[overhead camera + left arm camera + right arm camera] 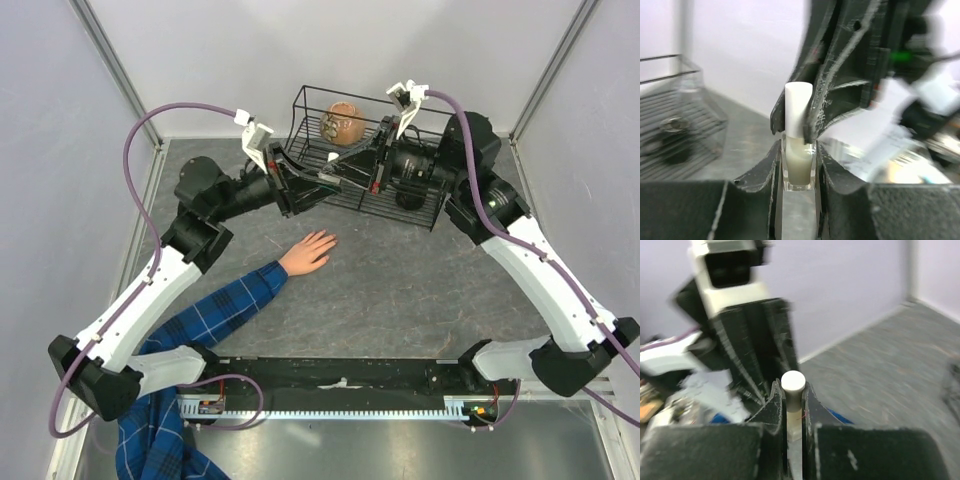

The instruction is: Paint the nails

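A light skin-coloured hand [309, 251] with a blue plaid sleeve [225, 306] lies flat on the table, fingers pointing to the far right; its nails are too small to make out. My left gripper [333, 181] is shut on the body of a small clear bottle [799, 165] of pale liquid. My right gripper [352, 172] faces it and is shut on the bottle's white cap [793, 382], which also shows in the left wrist view [798, 105]. Both grippers meet in the air beyond the hand, in front of the basket.
A black wire basket [372, 203] stands at the back of the table and holds a brown round object [343, 124]. Grey walls close in the table on both sides and at the back. A black rail [340, 375] runs along the near edge.
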Controlling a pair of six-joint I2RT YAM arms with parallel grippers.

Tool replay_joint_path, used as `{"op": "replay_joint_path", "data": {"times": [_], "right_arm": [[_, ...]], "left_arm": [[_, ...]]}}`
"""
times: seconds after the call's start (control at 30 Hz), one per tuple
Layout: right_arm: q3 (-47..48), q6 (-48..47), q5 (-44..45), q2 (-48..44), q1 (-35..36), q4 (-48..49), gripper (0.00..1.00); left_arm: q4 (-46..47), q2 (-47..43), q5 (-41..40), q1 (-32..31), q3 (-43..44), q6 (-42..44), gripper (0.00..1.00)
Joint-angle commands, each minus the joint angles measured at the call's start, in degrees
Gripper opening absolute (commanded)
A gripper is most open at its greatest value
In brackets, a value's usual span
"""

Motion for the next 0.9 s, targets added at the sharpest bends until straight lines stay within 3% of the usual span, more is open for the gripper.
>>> {"op": "replay_joint_path", "data": {"times": [0.0,0.1,0.23,0.27,0.3,0.37,0.4,0.5,0.73,0.87], "right_arm": [[-1.0,10.7,-33.9,1.9,-0.9,17.0,0.00],[-1.5,11.3,-32.1,1.5,-1.2,17.6,0.00],[-1.4,11.8,-27.4,1.0,-1.3,16.3,0.00],[-1.4,10.5,-23.1,1.0,-1.4,15.0,0.08],[-0.3,8.7,-20.7,1.0,-1.5,9.1,0.36],[1.5,3.5,-15.0,1.3,-1.4,3.0,0.55],[2.8,2.1,-8.4,1.2,-1.4,-2.1,0.69],[3.8,1.2,1.7,0.8,-1.3,-6.2,0.83],[10.3,1.8,20.3,1.8,1.5,-12.0,0.88],[21.3,-1.5,31.9,6.7,9.4,-18.4,0.83]], "left_arm": [[27.7,0.2,20.4,7.0,1.3,-23.0,0.02],[25.9,1.1,23.0,7.7,3.6,-22.1,0.02],[20.5,-0.4,19.8,7.6,3.6,-16.8,0.02],[18.5,-0.6,19.0,7.7,3.8,-13.4,0.02],[14.2,-1.1,17.2,7.7,4.4,-11.5,0.02],[8.4,-1.8,14.0,7.7,4.9,-4.8,0.02],[4.7,-2.4,11.8,7.7,5.2,-2.7,0.02],[-2.5,-2.9,7.3,7.6,5.9,3.8,0.02],[-7.8,-3.9,-6.3,6.8,5.6,11.8,0.02],[-8.5,-3.9,-9.1,6.2,5.7,13.7,0.02]]}}
